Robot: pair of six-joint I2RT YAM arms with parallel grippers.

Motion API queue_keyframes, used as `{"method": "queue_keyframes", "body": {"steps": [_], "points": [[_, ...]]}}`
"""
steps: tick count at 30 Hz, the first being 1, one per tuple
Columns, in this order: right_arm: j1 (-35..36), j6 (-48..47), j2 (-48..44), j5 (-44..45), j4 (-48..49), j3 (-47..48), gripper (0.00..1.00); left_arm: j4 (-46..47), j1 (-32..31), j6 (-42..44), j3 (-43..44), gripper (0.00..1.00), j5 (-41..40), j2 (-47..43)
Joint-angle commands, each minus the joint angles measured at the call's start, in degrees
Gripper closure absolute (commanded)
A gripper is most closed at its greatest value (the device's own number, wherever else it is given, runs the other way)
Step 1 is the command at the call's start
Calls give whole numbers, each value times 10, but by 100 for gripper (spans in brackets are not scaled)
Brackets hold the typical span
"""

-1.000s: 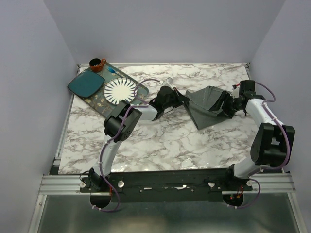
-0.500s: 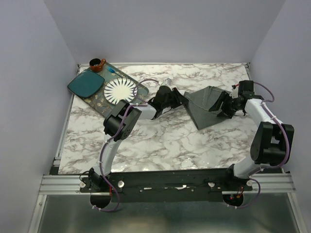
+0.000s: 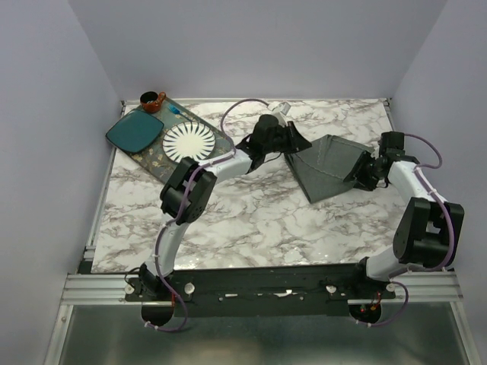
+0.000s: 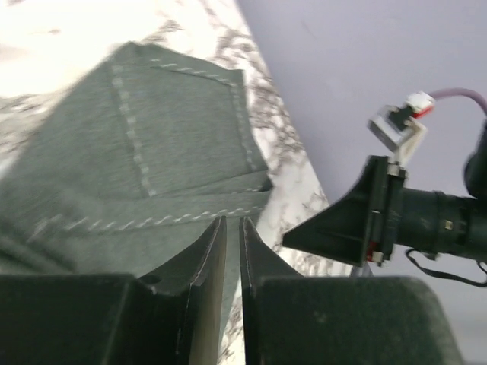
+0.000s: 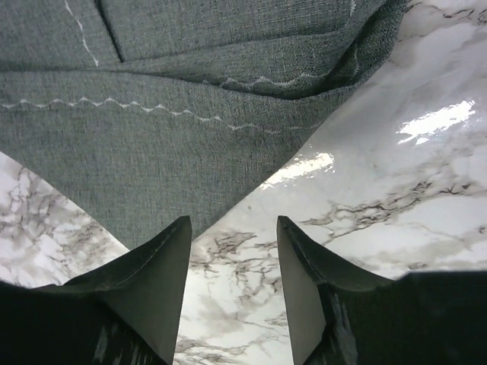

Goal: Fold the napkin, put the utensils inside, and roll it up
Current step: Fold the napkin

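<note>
Since a second ago your left gripper (image 3: 295, 141) has swung up toward the upper centre of the top view, and your right gripper (image 3: 362, 172) has backed off toward the right edge. The napkin (image 3: 327, 167) lies folded much as it did before.

It sits right of centre on the marble table (image 3: 251, 217), folded into a rough triangle with one point toward the bottom of the frame. Your left gripper is at its upper-left corner. In the left wrist view, its fingers (image 4: 209, 251) are pressed almost together with only a thin slit between them. The stitched fold of the cloth runs right up to their tips. You cannot tell from here whether any cloth is caught in that slit.

Your right gripper is at the napkin's right edge. In the right wrist view, its fingers (image 5: 163, 266) are spread wide and hold nothing. The cloth's edge and bare marble show in the gap.

At the upper left of the top view, well apart from the napkin, a tray (image 3: 152, 161) carries the white ribbed plate (image 3: 188, 142) and the teal square plate (image 3: 135, 131).
</note>
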Motion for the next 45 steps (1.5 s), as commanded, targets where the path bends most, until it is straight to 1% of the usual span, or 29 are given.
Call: {"method": "queue_keyframes", "body": {"steps": [1, 3, 6, 7, 11, 13, 17, 19, 20, 21, 23, 24, 25, 27, 28, 30, 33, 37, 42, 45], "points": [[-3, 4, 24, 21, 17, 13, 61, -12, -11, -8, 73, 82, 91, 87], [-3, -1, 35, 15, 29, 20, 66, -30, -12, 13, 96, 83, 84, 100], [-3, -11, 60, 15, 42, 37, 72, -84, -10, 60, 132, 85, 69, 122], [-3, -12, 67, 20, 43, 42, 73, -107, -9, 71, 140, 85, 65, 132], [-9, -17, 104, 75, 40, 57, 73, -138, -2, 99, 155, 85, 53, 150], [-17, -15, 122, 88, 37, 55, 73, -156, 0, 116, 160, 85, 48, 158], [-18, -22, 132, 82, 37, 57, 72, -205, 2, 139, 206, 85, 50, 174], [-18, -26, 122, 84, 32, 63, 71, -233, 2, 149, 225, 82, 53, 171], [-18, -26, 115, 82, 22, 71, 71, -235, 3, 149, 237, 82, 59, 167], [-18, -27, 106, 79, 19, 74, 71, -235, 3, 147, 240, 78, 64, 161], [-18, -27, 82, 79, 8, 80, 69, -228, 6, 142, 250, 76, 72, 145], [-18, -25, 76, 80, 5, 90, 68, -228, 7, 141, 255, 76, 76, 139], [-18, -25, 75, 79, 3, 93, 64, -230, 9, 139, 260, 76, 80, 132], [-18, -25, 75, 72, 0, 100, 61, -228, 15, 139, 268, 76, 90, 128], [-18, -24, 78, 73, -1, 103, 58, -225, 17, 140, 269, 76, 90, 125], [-18, -22, 90, 76, -2, 105, 55, -226, 23, 146, 272, 78, 94, 126], [-18, -18, 101, 81, -1, 107, 54, -235, 28, 148, 277, 80, 108, 137], [-18, -18, 117, 83, 3, 112, 55, -248, 30, 162, 271, 81, 100, 154], [-18, -23, 140, 97, 11, 115, 55, -278, 32, 193, 286, 81, 68, 180], [-18, -25, 159, 99, 14, 112, 56, -311, 36, 214, 293, 82, 49, 192]]}}
